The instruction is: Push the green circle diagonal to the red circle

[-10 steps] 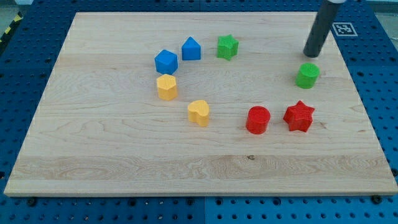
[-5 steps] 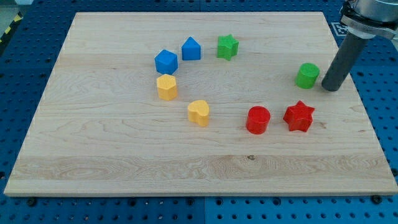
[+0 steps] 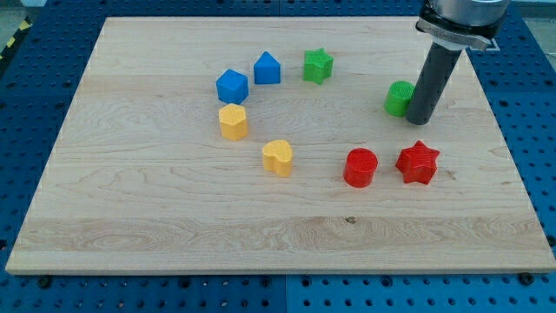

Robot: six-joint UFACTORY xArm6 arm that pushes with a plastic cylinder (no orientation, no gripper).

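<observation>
- My tip (image 3: 420, 119), the lower end of the straight dark rod, holds nothing; it presses against the view's right side of the small green circle block (image 3: 398, 98), partly hiding it
- The green circle sits on the pale wooden board (image 3: 156, 217), up and to the view's right of the small red circle block (image 3: 360, 167), near it but apart
- Judged from this, the green circle already lies roughly diagonal to the red one; any further push would run toward the view's left
</observation>
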